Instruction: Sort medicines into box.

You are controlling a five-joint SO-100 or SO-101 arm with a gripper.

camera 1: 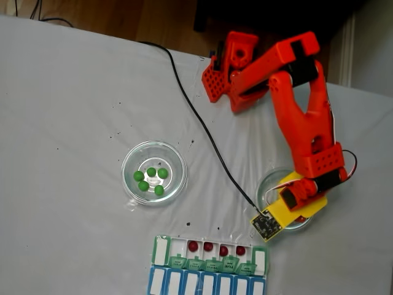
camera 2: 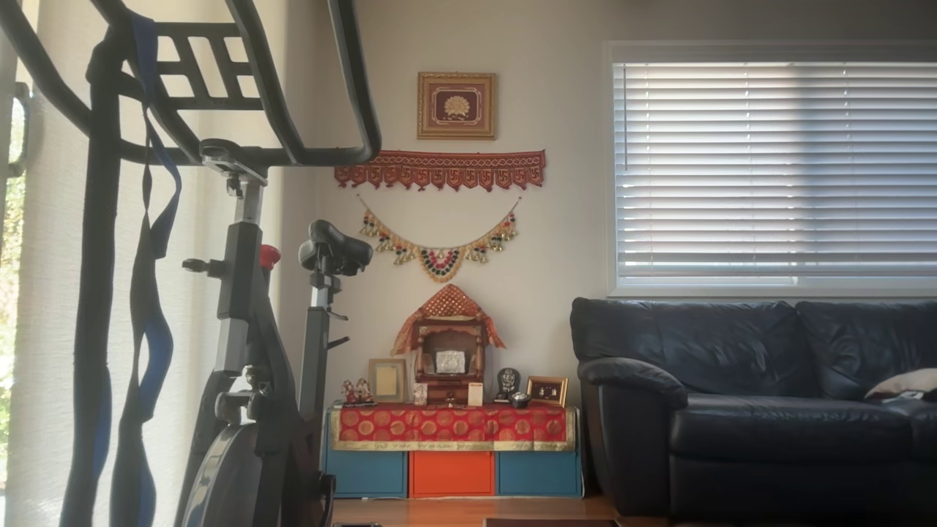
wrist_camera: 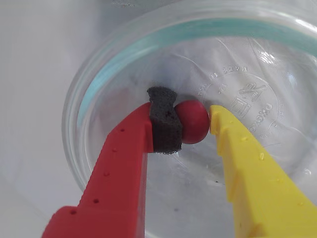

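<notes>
End effector: [wrist_camera: 194,121] one red finger with a black foam pad [wrist_camera: 164,121] and one yellow finger, down inside a glass dish [wrist_camera: 99,84] in the wrist view; jaws closed onto a dark red ball [wrist_camera: 193,123], foam touching one side, yellow tip touching or nearly touching the other.
Grip quality: judged marginal. Contact sits at the very fingertips, on a glossy round ball.
Risk, squeeze-out: a hard smooth sphere held off its widest line could pop forward or drop when lifted; the bare yellow finger offers little friction.
Risk, dish: ball appears to rest on the dish floor; a lift that drags a fingertip against the glass wall could shift the dish or knock the ball free.
Arm: orange arm [camera 1: 307,123] reaches over the right-hand dish [camera 1: 267,184] in the fixed view; wrist camera board hangs at the dish's near edge.
Box: green-lidded organiser row [camera 1: 161,251] lies at the bottom of the surface [camera 1: 67,123], near the dish; four dark red balls [camera 1: 216,248] already sit in adjacent compartments.
Risk, placement: compartments are small and neighbours are filled; a release slightly off could bounce the ball out or double up a slot.
Other medicines: five green balls [camera 1: 150,180] wait in the left dish [camera 1: 178,161], well apart.
Cable: black lead [camera 1: 196,120] runs across the surface close to the arm's path; possible snag.
</notes>
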